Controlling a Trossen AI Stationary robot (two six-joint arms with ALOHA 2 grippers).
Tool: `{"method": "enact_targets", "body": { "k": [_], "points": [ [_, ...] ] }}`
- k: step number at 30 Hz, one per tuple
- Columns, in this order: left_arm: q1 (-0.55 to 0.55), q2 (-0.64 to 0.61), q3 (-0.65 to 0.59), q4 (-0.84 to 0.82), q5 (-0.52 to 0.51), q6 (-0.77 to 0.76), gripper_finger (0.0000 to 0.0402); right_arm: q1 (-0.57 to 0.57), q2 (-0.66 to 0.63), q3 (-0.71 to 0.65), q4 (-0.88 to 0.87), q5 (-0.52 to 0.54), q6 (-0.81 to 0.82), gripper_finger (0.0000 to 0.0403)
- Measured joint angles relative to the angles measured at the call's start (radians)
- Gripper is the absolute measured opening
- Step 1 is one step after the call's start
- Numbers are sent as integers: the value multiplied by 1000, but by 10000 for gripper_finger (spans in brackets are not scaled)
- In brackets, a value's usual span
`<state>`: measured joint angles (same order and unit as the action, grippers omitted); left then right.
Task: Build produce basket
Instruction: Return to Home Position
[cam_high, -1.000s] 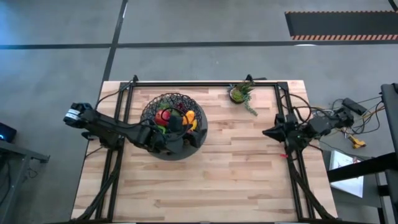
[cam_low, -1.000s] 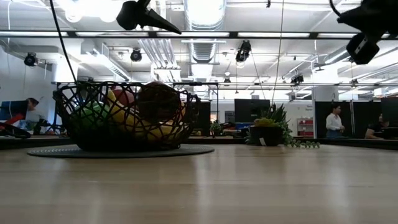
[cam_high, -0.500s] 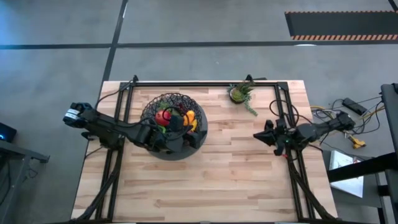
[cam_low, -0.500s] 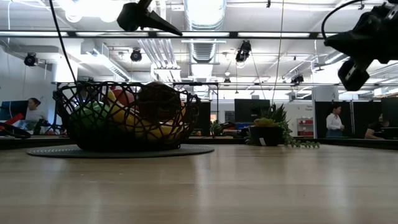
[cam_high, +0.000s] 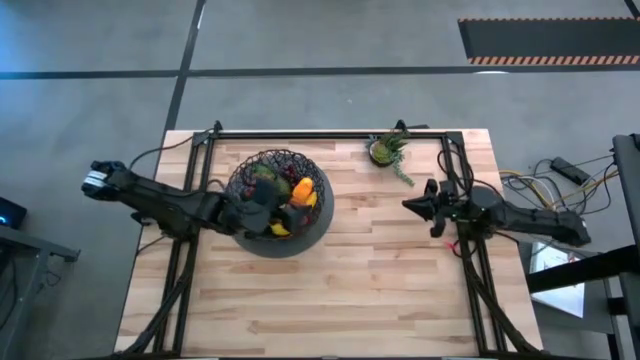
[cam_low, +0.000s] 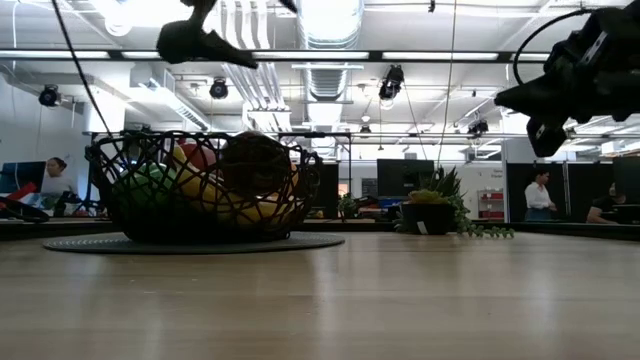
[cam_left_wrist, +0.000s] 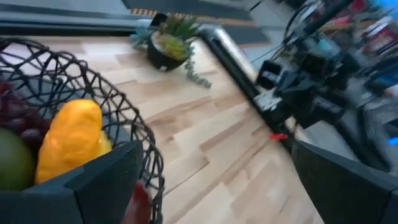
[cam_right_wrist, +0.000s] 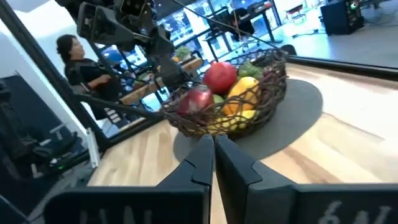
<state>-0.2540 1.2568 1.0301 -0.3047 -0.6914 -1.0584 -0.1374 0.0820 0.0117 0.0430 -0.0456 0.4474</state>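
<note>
The black wire basket stands on its dark grey disc base on the table's left half, also seen in the low view. Produce lies heaped in it: an orange piece, a red apple, a dark red fruit, green fruit and purple grapes. My left gripper hangs open above the basket's near side and touches nothing. My right gripper is shut. It hovers above the table's right half and points toward the basket.
A small potted green plant stands by the far edge, right of the basket. A black frame runs along the table's far, left and right edges. Bare wood lies between the basket and my right gripper and along the near half. People sit in the room behind.
My left gripper has drawn back toward the table's left edge, staying above the basket. My right arm has stretched out from its folded pose, and its gripper has come down and moved toward the table's left, toward the basket. The basket and produce have kept still.
</note>
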Motion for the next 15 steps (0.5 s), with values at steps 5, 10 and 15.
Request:
{"method": "enact_targets", "body": {
  "k": [5,10,15],
  "points": [
    [38,-179,-207,145,23,64,393,-136,13,0,3,-56,-47,8],
    [104,-403,-417,249,84,145,393,-176,12,0,5,27,-46,8],
    [145,-617,-545,254,95,251,393,-176,13,0,6,72,-55,8]
  ]
}}
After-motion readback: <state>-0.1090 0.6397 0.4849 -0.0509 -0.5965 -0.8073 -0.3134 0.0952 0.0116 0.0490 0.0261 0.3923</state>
